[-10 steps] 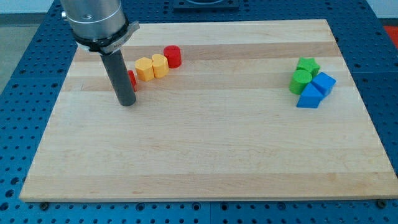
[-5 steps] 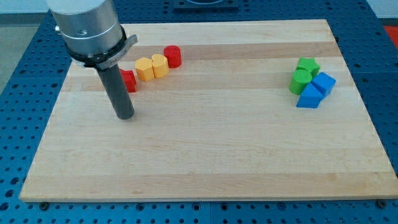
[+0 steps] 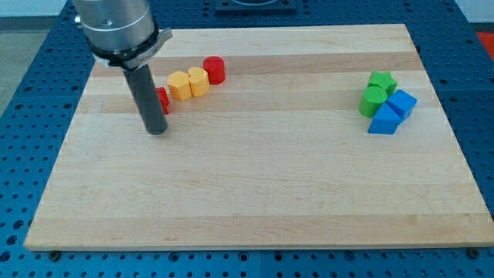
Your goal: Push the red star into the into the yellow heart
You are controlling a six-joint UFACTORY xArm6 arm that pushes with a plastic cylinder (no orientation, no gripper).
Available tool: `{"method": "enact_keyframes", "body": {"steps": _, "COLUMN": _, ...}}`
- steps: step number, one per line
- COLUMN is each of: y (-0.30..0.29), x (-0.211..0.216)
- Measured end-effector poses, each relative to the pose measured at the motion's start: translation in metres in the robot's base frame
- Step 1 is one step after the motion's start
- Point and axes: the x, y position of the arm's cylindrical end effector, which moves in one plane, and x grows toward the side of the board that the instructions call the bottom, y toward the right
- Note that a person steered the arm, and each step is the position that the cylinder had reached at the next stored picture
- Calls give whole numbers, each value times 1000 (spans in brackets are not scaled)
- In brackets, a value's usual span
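Note:
The red star lies near the board's upper left, mostly hidden behind my rod. To its right is a yellow-orange block, which looks like a yellow hexagon, touching or almost touching the star. A second yellow block and a red cylinder continue the row up to the right. My tip rests on the board just below and left of the red star.
A green star, a green cylinder, a blue block and a blue triangular block cluster at the view's right. The wooden board sits on a blue perforated table.
My tip went down and left away from the red star, then came back up and right close beside it. The blocks have not visibly moved.

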Motion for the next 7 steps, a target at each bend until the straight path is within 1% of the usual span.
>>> {"method": "enact_keyframes", "body": {"steps": 1, "y": -23, "x": 26}}
{"method": "enact_keyframes", "body": {"steps": 2, "y": -52, "x": 25}}
{"method": "enact_keyframes", "body": {"steps": 3, "y": -62, "x": 5}}
{"method": "enact_keyframes", "body": {"steps": 4, "y": -62, "x": -32}}
{"method": "enact_keyframes", "body": {"steps": 5, "y": -68, "x": -53}}
{"method": "enact_keyframes", "body": {"steps": 6, "y": -59, "x": -59}}
{"method": "enact_keyframes", "body": {"steps": 7, "y": -27, "x": -57}}
